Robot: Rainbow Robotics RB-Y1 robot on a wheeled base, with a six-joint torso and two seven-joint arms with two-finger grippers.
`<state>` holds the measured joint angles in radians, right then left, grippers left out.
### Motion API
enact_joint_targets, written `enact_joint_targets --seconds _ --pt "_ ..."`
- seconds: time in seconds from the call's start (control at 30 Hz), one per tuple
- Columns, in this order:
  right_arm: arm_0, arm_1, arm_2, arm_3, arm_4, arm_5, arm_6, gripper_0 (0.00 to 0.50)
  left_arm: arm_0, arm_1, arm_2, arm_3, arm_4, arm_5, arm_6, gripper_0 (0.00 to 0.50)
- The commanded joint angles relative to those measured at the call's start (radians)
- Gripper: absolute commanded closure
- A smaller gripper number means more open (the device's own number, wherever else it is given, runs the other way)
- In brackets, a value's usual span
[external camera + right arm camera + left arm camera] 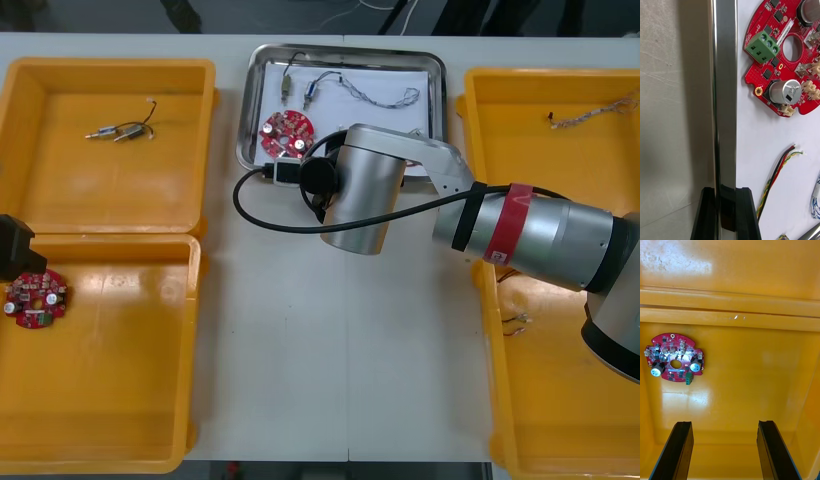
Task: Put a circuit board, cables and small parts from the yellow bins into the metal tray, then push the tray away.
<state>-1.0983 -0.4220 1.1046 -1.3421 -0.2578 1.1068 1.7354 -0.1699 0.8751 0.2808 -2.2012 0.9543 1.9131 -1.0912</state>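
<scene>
Left fingers [679, 450] stand wide apart with nothing between them. They hang over the near left bin [110, 420], by the left edge of the table [340, 350]. A round red circuit board [35, 298] lies flat on this bin's floor. It is close to the left wall and a little way ahead of the fingers. Behind it, the far left bin [60, 190] holds a few small metal parts [118, 131] near its middle.

Next comes the metal tray [246, 110], at the far side of the table between the bins. It is white inside. A second red board [286, 135] lies in its near left corner. Near the board lie a red and yellow cable [777, 172], a twisted blue and white cable [385, 97] and some shiny metal parts [310, 92].

Right fingers [743, 210] are pinched tight on the tray's shiny rim. One finger is outside, over the table, and one is inside, over the white. They grip the near edge, just beside the second red board. The big silver right arm [540, 230] reaches in from the right side.

On the right, the far right bin [520, 100] holds a twisted cable [595, 113]. The near right bin [560, 410] holds some thin wires [515, 322].
</scene>
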Motion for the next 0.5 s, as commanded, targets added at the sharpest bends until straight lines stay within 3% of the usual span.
enact_joint_targets --seconds 0.03,0.17,0.2,0.23,0.3,0.37,0.5 --pt "-0.055 0.02 -0.022 -0.006 -0.008 -0.01 0.0 0.5 0.023 0.045 0.031 -0.029 0.001 0.007 -0.078 0.0" --pt "-0.055 0.019 -0.022 -0.006 -0.008 -0.008 -0.002 0.48 0.023 0.045 0.031 -0.029 0.001 0.007 -0.078 0.0" --pt "-0.055 0.019 -0.022 -0.006 -0.008 -0.01 -0.002 0.39 0.023 0.045 0.031 -0.029 0.001 0.007 -0.078 0.0" --pt "-0.055 0.019 -0.022 -0.006 -0.008 -0.01 0.0 0.341 0.023 0.045 0.031 -0.029 0.001 0.007 -0.078 0.0" --pt "-0.055 0.017 -0.023 -0.006 -0.008 -0.01 -0.002 0.141 0.023 0.045 0.031 -0.029 0.001 0.007 -0.078 0.0" --pt "-0.055 0.015 -0.025 -0.006 -0.008 -0.008 0.0 0.0 0.023 0.045 0.031 -0.029 0.001 0.007 -0.078 0.0" --pt "-0.055 0.014 -0.048 -0.006 -0.026 -0.001 0.006 0.0 0.023 0.045 0.031 -0.029 0.001 0.007 -0.078 0.0"
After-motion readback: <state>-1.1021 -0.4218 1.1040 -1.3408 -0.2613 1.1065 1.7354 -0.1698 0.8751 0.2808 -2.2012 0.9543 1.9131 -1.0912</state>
